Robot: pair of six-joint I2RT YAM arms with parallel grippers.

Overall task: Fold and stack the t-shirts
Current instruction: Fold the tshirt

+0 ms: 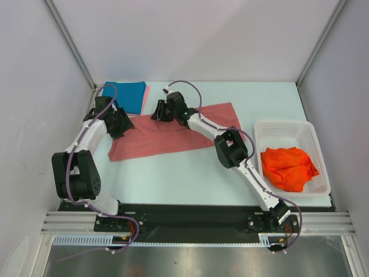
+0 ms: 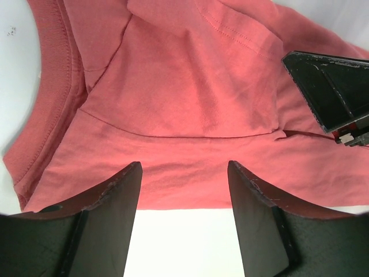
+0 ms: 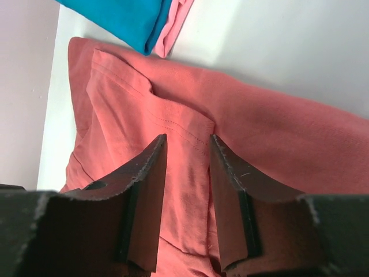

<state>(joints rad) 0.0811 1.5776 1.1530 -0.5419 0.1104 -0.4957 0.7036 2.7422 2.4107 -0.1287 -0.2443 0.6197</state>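
Salmon-red t-shirt [image 1: 173,135] lies spread slantwise across the middle of the pale counter [image 1: 190,173]. The left end effector [image 2: 181,193] hangs over its collar end with jaws wide apart, holding nothing; the shirt's edge and bare counter show between them. The right end effector [image 3: 187,167] sits at the shirt's far edge, jaws narrowly parted over a sleeve seam; whether they pinch the cloth I cannot tell. Just beyond, a folded teal-blue t-shirt [image 1: 128,95] rests on a light pink t-shirt [image 3: 176,26]. Orange-red t-shirts [image 1: 288,167] lie bunched in the white lattice basket [image 1: 277,128] at right.
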